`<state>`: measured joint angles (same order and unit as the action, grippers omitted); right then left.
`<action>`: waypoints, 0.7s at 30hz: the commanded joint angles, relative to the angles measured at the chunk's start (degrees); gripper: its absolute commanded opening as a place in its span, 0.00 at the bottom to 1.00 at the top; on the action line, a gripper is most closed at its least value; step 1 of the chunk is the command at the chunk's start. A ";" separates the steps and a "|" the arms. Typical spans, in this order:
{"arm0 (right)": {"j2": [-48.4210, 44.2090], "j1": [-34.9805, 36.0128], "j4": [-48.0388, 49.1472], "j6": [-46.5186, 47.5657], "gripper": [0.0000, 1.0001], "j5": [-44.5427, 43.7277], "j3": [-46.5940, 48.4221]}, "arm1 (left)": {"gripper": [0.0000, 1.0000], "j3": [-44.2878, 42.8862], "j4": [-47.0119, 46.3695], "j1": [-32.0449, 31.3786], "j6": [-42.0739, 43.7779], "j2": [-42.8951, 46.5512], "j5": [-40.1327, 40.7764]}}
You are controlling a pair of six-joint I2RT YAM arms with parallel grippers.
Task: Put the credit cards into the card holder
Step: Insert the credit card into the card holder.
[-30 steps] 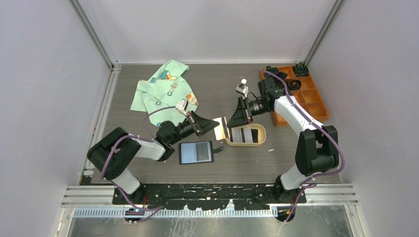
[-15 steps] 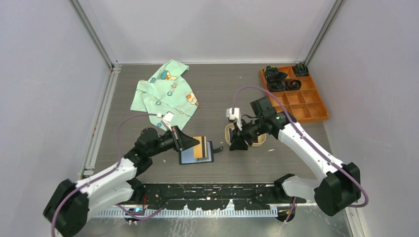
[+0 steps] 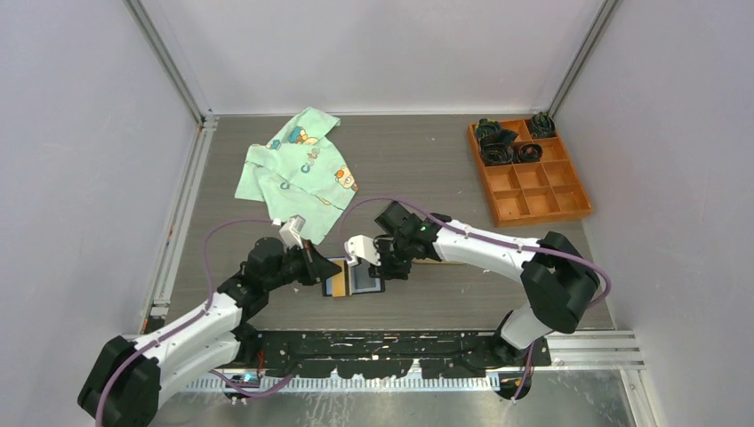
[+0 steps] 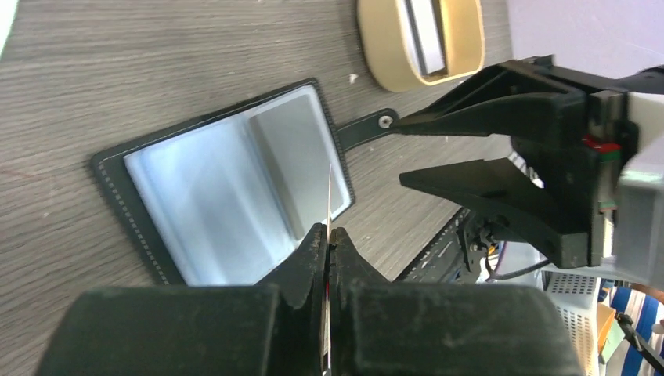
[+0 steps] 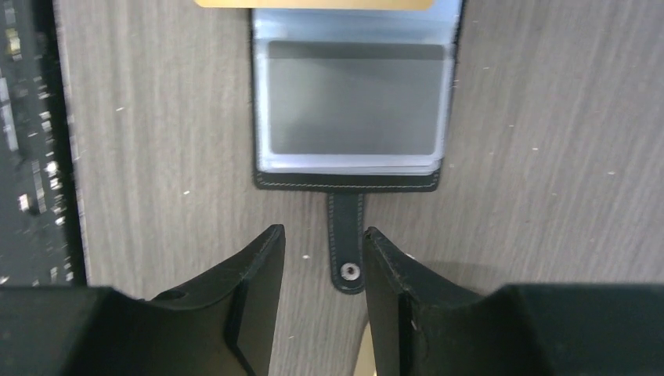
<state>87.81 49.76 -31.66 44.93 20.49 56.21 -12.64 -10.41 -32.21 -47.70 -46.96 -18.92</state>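
Pinching one card (image 4: 330, 196) edge-on, your left tool (image 4: 327, 235) hangs it just over the holder (image 4: 227, 196), which lies open on the tabletop (image 4: 117, 70), likely to slide it into a clear pocket. Your right tool (image 5: 322, 233) stands spread astride the tab (image 5: 345, 235), seemingly ready to pin the holder down, not gripping it. Other cards (image 4: 427, 31) stand in the tray (image 4: 376, 47), cut off by the frame, so you cannot count them.
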 commanded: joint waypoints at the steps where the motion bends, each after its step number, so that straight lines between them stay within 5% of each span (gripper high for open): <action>1: 1.34 0.57 7.76 -3.08 0.47 -7.21 0.20 | 0.00 0.24 -6.31 2.50 0.20 -3.62 -2.63; 21: 5.73 0.77 7.71 -2.39 0.43 -9.59 -1.36 | 0.00 2.02 -25.32 7.51 -6.94 -18.92 -5.60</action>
<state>93.54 50.19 -25.65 42.35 11.53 55.27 -11.51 -28.64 -25.10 -52.66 -65.28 -24.14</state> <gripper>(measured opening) 0.438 0.008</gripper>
